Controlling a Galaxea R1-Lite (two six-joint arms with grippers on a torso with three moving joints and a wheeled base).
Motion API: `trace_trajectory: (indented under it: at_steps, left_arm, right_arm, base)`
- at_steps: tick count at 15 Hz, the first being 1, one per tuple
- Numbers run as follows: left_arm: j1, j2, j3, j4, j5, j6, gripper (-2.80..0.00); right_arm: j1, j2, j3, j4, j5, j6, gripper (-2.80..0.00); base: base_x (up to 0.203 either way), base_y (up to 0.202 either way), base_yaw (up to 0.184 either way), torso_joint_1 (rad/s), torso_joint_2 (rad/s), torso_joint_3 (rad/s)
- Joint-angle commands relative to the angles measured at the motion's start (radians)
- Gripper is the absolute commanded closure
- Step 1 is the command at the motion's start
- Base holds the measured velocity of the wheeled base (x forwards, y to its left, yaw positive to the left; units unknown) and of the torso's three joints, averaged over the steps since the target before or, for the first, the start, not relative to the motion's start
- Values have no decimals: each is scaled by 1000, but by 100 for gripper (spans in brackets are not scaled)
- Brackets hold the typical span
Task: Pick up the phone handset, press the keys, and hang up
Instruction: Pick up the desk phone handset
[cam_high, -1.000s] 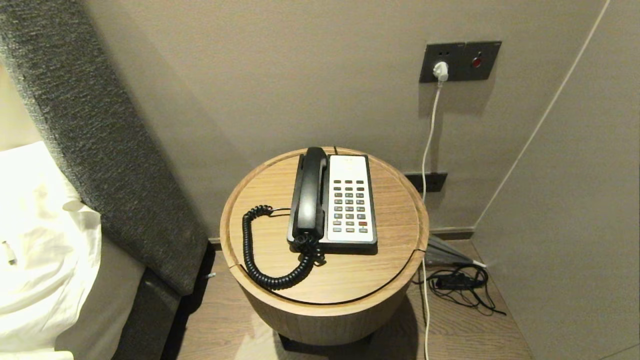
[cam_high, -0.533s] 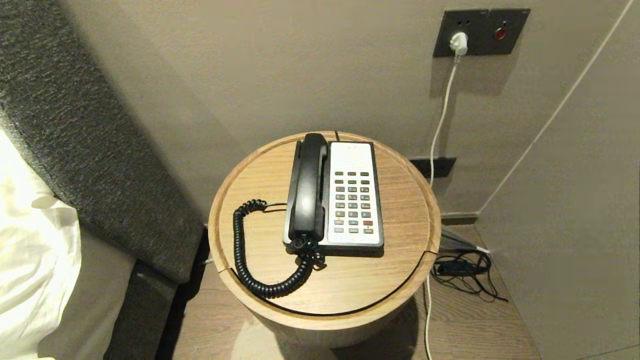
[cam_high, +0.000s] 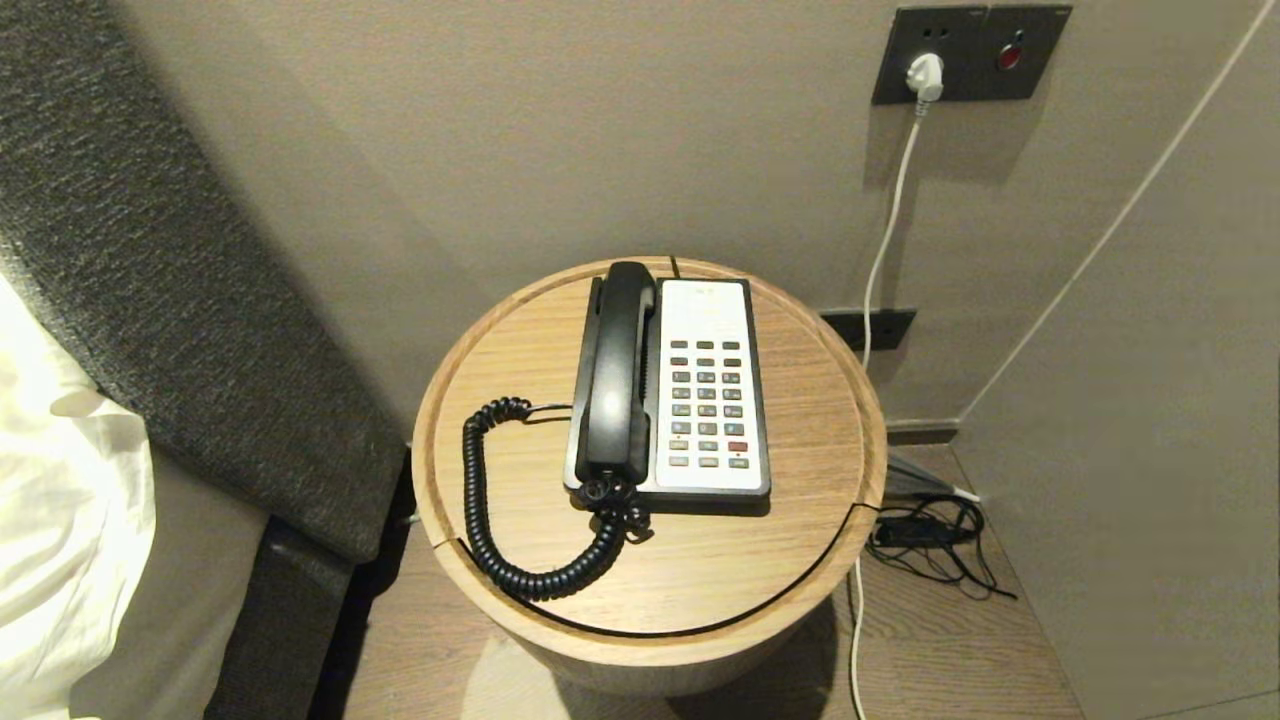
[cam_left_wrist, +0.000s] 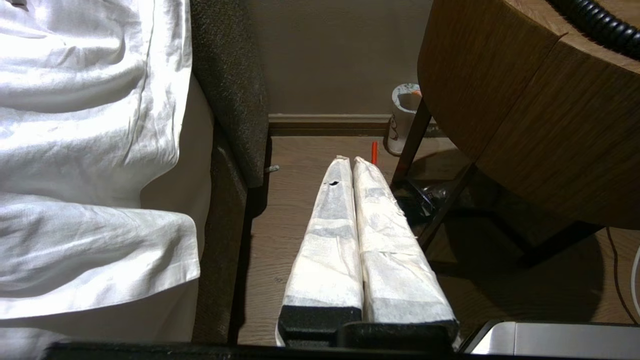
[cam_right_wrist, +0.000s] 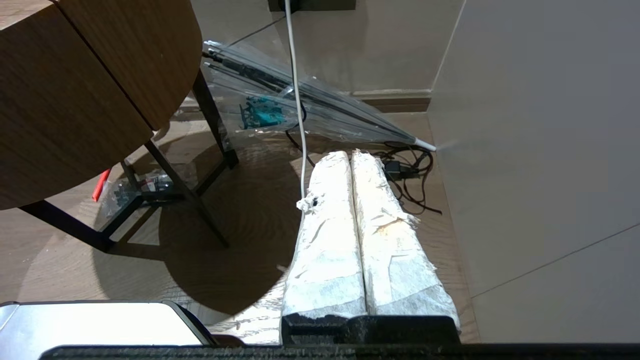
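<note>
The glossy black phone handset (cam_high: 612, 372) lies in its cradle on the left side of the black-and-white phone base (cam_high: 712, 395). Rows of keys (cam_high: 706, 403) fill the white panel. A black coiled cord (cam_high: 505, 520) loops from the handset's near end across the round wooden table (cam_high: 800, 560). Neither arm shows in the head view. My left gripper (cam_left_wrist: 352, 161) hangs low beside the table, shut and empty, its white-wrapped fingers pressed together. On the table's other side, over the floor, my right gripper (cam_right_wrist: 350, 153) is likewise shut and holds nothing.
A grey upholstered headboard (cam_high: 170, 300) and white bedding (cam_high: 60, 520) stand left of the table. A white cable (cam_high: 880, 250) hangs from the wall socket (cam_high: 970, 52). A clear folded umbrella (cam_right_wrist: 310, 107) and tangled black cords (cam_high: 930, 545) lie on the floor at right. A paper cup (cam_left_wrist: 402, 117) sits under the table.
The whole head view has shifted: the camera has come closer and slightly higher over the table, so the phone looks larger. The handset, the base and the cord have not moved.
</note>
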Motion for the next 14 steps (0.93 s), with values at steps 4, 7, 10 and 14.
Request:
trace_trajectory:
  at_steps: [4, 7, 10, 14]
  left_arm:
    - [-1, 1, -23, 19, -16, 45, 0]
    - [-1, 17, -214, 179, -66, 39, 0]
    - [-1, 117, -509, 449, -228, 32, 0]
    - [0, 447, -813, 586, -341, -3, 0]
  right_arm:
    - [0, 0, 0, -2, 0, 0, 0]
    - [0, 0, 0, 0, 0, 0, 0]
    - [0, 0, 0, 0, 0, 0, 0]
    - [0, 0, 0, 0, 0, 0, 0]
  base:
    - [0, 0, 0, 0, 0, 0]
    - [0, 0, 0, 0, 0, 0]
    - [0, 0, 0, 0, 0, 0]
    - [0, 0, 0, 0, 0, 0]
